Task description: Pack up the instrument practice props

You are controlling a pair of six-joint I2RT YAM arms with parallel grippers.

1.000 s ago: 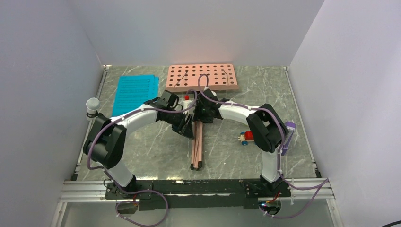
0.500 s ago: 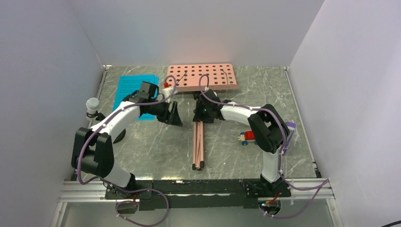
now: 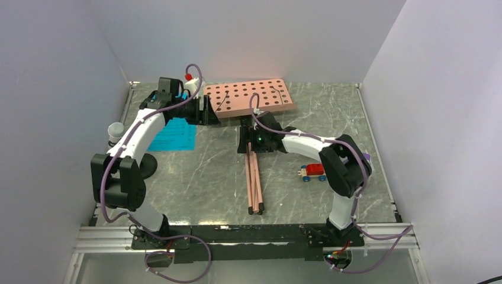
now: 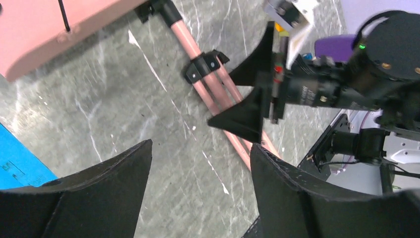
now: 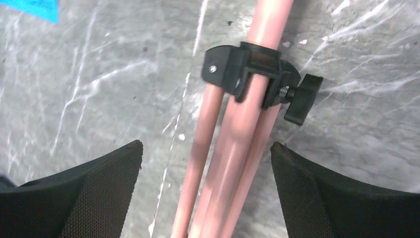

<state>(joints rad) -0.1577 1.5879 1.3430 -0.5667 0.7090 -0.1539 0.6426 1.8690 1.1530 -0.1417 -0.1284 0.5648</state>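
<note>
The salmon-pink music stand lies flat; its perforated desk (image 3: 248, 97) is at the back and its folded legs (image 3: 254, 180) run toward me. My right gripper (image 3: 247, 144) is open, its jaws either side of the legs (image 5: 233, 163) just below the black clamp collar (image 5: 252, 69), not closed on them. My left gripper (image 3: 207, 110) is open and empty at the desk's left edge (image 4: 44, 29). Cyan sheet-music pages (image 3: 174, 135) lie back left, partly under the left arm. The purple metronome (image 3: 364, 157) is mostly hidden behind the right arm; it shows in the left wrist view (image 4: 337, 47).
A red toy car (image 3: 312, 172) stands right of the legs. A white cylinder (image 3: 115, 131) stands at the table's left edge. White walls close in the left, back and right sides. The arm bases sit on a black rail (image 3: 248, 234) at the near edge.
My left arm has swung from the table's centre to the back left, by the desk's left edge. The stand has turned a little, its leg ends shifting right. The right gripper stays over the legs.
</note>
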